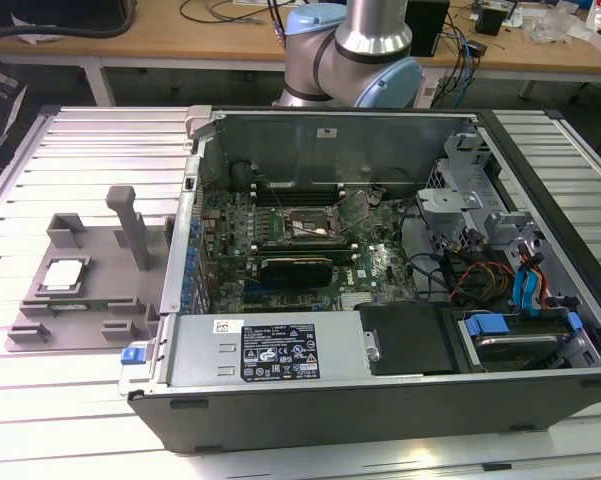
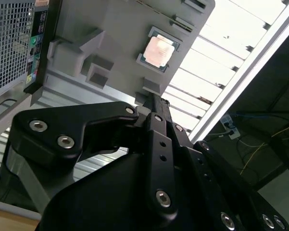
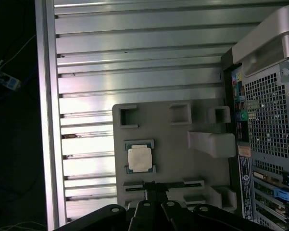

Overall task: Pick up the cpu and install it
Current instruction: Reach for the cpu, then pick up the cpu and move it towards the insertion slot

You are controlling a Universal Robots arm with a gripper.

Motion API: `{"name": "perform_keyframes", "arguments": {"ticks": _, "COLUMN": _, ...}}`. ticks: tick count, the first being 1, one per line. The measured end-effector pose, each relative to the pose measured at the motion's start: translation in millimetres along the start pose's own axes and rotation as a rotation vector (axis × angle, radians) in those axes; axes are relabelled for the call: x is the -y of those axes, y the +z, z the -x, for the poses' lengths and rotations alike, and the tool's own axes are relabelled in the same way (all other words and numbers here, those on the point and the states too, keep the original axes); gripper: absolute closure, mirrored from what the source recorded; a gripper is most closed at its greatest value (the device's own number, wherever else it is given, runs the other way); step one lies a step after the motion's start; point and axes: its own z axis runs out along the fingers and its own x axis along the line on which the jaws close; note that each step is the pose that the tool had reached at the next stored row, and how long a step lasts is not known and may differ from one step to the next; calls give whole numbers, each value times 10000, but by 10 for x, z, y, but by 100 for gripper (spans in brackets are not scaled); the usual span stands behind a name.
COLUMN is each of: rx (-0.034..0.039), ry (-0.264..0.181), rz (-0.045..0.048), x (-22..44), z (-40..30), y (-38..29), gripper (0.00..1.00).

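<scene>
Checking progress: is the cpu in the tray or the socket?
In the tray: the cpu lies flat in its recess, outside the computer case.

The setting is a robotics laboratory or electronics assembly workshop. The work surface is a slotted aluminium profile table [image 1: 90,140]. An open computer case [image 1: 280,400] lies on it with the motherboard [image 1: 280,260], drive bays and wiring exposed. The robot arm [image 1: 370,50] is mounted at the far edge of the table. A grey fixture tray [image 1: 110,310] beside the case seats the cpu [image 1: 65,273]. A wooden workbench [image 1: 210,35] behind carries loose cables [image 1: 210,10]. A power strip [image 2: 229,132] lies on the floor in the second wrist view.
</scene>
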Motion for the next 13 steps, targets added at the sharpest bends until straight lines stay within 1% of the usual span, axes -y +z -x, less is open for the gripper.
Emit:
{"name": "perform_keyframes", "arguments": {"ticks": 10, "rx": 0, "ry": 0, "rz": 0, "x": 3, "z": -35, "y": 3, "gripper": 89}}
{"name": "perform_keyframes", "arguments": {"ticks": 11, "rx": 0, "ry": 0, "rz": 0, "x": 3, "z": -40, "y": 3, "gripper": 76}}
{"name": "perform_keyframes", "arguments": {"ticks": 12, "rx": 0, "ry": 0, "rz": 0, "x": 3, "z": -44, "y": 3, "gripper": 71}}
{"name": "perform_keyframes", "arguments": {"ticks": 13, "rx": 0, "ry": 0, "rz": 0, "x": 4, "z": -51, "y": 4, "gripper": 58}}
